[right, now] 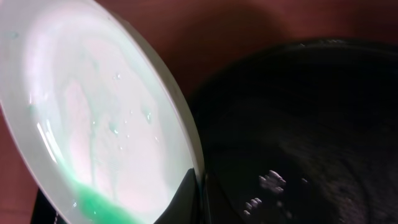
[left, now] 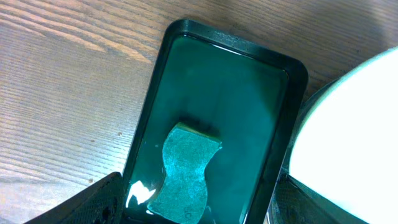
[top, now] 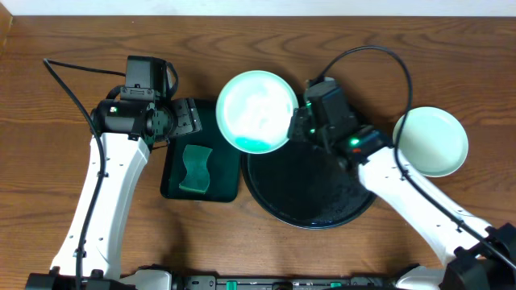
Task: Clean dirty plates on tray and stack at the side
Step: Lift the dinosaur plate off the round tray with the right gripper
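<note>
Held plate (top: pixel 256 110) nearest lens: tilted, wet, green liquid pooled at low edge. Rim pinched in right claw (top: pixel 292 127), jaws closed on it. Plate hangs over tray's upper-left rim. Table (top: pixel 48 161) wooden. Tray (top: pixel 306 185) black, round, droplets on surface, at centre. Green tray (top: pixel 173 173) just left of it, wet inside. Second plate (top: pixel 430 141) on table right of tray, apart from it. Left claw (top: pixel 192 119) wide, empty, above green tray's top edge. Sponge (top: pixel 194 168) lies in green tray.

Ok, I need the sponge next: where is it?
Overhead, the sponge lies in the green tray, on the left side, beside the black tray.
</note>
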Available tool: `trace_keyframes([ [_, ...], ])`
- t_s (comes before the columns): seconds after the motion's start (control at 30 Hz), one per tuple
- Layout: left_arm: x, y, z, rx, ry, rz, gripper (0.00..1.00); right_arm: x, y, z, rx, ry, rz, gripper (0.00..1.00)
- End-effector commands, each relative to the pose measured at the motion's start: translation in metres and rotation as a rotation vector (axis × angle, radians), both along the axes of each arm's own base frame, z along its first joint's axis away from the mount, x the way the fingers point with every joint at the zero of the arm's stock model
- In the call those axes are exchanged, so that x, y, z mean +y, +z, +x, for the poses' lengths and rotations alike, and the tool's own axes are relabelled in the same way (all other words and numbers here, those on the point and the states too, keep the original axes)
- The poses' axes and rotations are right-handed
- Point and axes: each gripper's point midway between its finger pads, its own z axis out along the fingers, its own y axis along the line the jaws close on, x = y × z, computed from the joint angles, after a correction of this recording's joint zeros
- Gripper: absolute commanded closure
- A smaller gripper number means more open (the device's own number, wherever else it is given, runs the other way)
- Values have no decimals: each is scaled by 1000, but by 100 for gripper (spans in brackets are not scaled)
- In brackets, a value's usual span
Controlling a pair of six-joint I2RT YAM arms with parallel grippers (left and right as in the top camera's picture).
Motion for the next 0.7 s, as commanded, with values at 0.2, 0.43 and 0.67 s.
trace_keyframes([
  [0.2,4,6,3,-15,19,9,22,34,-7,15,-113,-57,-37,99],
  [0.43,4,6,3,-15,19,9,21,49,-8,27,-210,-43,-69,99],
  [0.67,4,6,3,-15,19,9,21,61,19,39,-377,61,-133,99],
])
